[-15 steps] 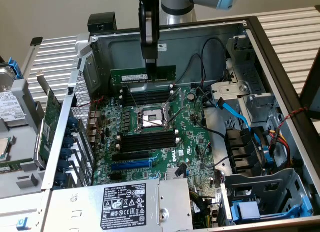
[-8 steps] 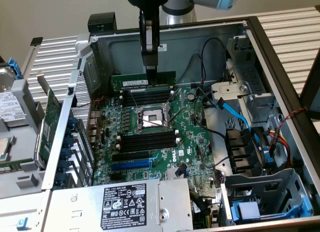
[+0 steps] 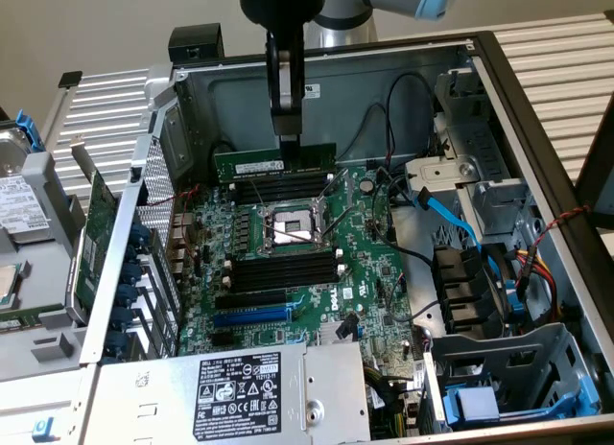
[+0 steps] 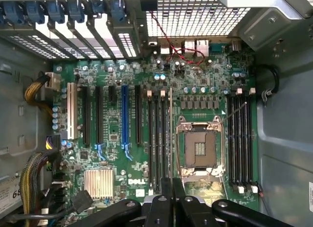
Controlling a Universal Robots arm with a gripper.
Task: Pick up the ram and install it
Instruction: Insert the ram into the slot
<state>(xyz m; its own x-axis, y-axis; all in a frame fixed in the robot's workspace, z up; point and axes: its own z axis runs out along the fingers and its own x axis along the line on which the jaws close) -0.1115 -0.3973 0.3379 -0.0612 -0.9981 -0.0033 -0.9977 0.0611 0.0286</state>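
Note:
The ram [image 3: 251, 163] is a long green stick with a white label, held level and on edge inside the open computer case. My gripper [image 3: 287, 138] comes straight down from above and is shut on the ram near its middle. The stick hangs high above the board, over the gap between the near bank of black memory slots [image 3: 283, 188] and the CPU socket [image 3: 288, 224]. In the wrist view the ram [image 4: 170, 129] shows edge-on as a thin line running out from my gripper [image 4: 172, 190], beside the slots [image 4: 157, 139] next to the socket [image 4: 199, 147]. I cannot tell whether it touches a slot.
A second slot bank [image 3: 283, 269] lies on the far side of the socket. A blue cable [image 3: 451, 215] and black wires cross the exterior view's right of the board. The power supply [image 3: 240, 387] sits at the front. A green expansion card [image 3: 96, 234] stands outside the case wall.

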